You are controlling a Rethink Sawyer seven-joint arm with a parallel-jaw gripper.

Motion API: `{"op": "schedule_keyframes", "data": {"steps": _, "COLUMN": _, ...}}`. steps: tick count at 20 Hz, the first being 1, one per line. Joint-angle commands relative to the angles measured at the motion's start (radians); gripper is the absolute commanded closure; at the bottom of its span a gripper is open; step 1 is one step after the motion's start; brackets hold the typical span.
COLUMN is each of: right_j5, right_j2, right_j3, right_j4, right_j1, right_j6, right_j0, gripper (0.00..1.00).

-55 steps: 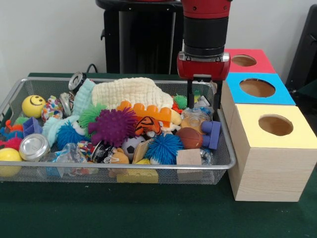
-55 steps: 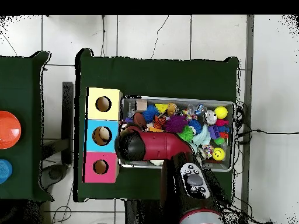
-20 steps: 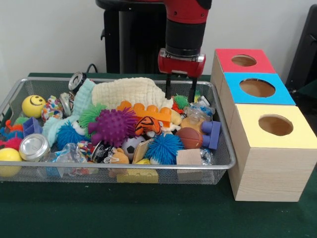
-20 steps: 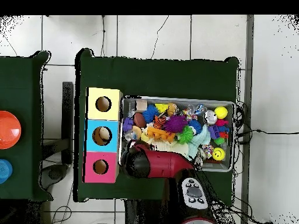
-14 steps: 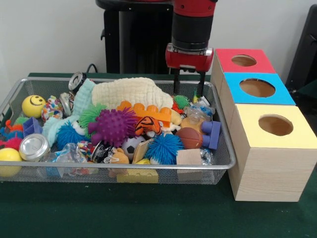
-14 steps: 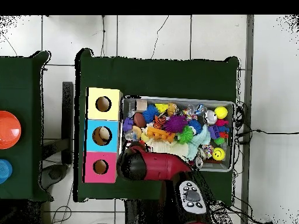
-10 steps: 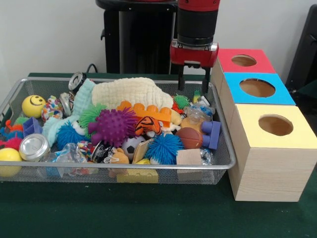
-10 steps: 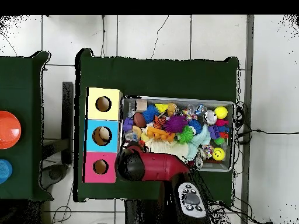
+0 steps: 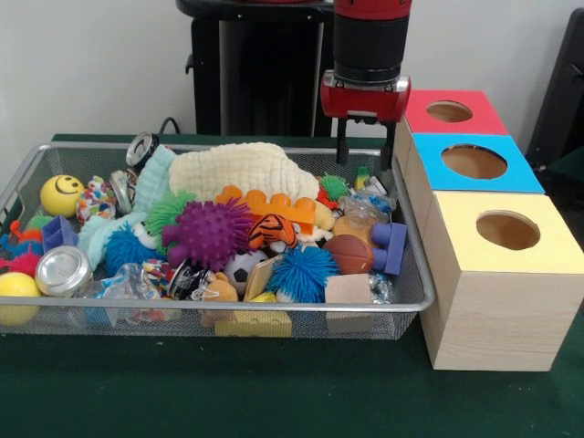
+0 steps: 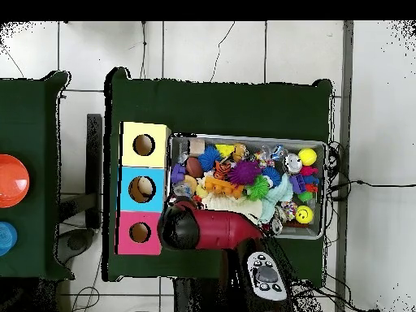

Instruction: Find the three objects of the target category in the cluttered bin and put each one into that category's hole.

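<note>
My gripper (image 9: 366,153) hangs open and holds nothing, above the far right corner of the wire bin (image 9: 228,308), close to the red box (image 9: 479,117). The bin is piled with toys: a purple spiky ball (image 9: 208,233), a blue spiky ball (image 9: 301,272), an orange brick (image 9: 269,205), a small basketball (image 9: 349,254), a cream cloth (image 9: 242,169) and a silver can (image 9: 62,270). In the overhead view the arm's wrist (image 10: 183,227) covers the gripper at the bin's corner beside the red box (image 10: 122,236).
Three boxes with round holes stand in a row right of the bin: red, blue (image 9: 522,175) and yellow (image 9: 456,214). A yellow smiley ball (image 9: 61,194), a wooden block (image 9: 349,290) and a purple brick (image 9: 391,246) also lie in the bin.
Over the last second the gripper moved back at about the same height, over the bin's right side to the bin's corner by the red box. It stayed open; the toys did not move.
</note>
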Motion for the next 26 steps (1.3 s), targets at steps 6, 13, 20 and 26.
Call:
{"op": "schedule_keyframes", "data": {"steps": 6, "right_j5": 0.140, "right_j2": 0.092, "right_j3": -0.158, "right_j4": -0.007, "right_j1": 0.031, "right_j6": 0.005, "right_j0": -0.008, "gripper": 0.00}}
{"op": "schedule_keyframes", "data": {"steps": 13, "right_j5": 0.102, "right_j2": 0.125, "right_j3": -0.167, "right_j4": -0.046, "right_j1": 0.036, "right_j6": -0.029, "right_j0": -0.030, "gripper": 0.00}}
{"op": "schedule_keyframes", "data": {"steps": 20, "right_j5": 0.066, "right_j2": 0.123, "right_j3": -0.156, "right_j4": -0.062, "right_j1": 0.046, "right_j6": -0.018, "right_j0": -0.038, "gripper": 0.00}}
{"op": "schedule_keyframes", "data": {"steps": 26, "right_j5": 0.023, "right_j2": 0.088, "right_j3": -0.137, "right_j4": -0.097, "right_j1": 0.063, "right_j6": -0.007, "right_j0": -0.043, "gripper": 0.00}}
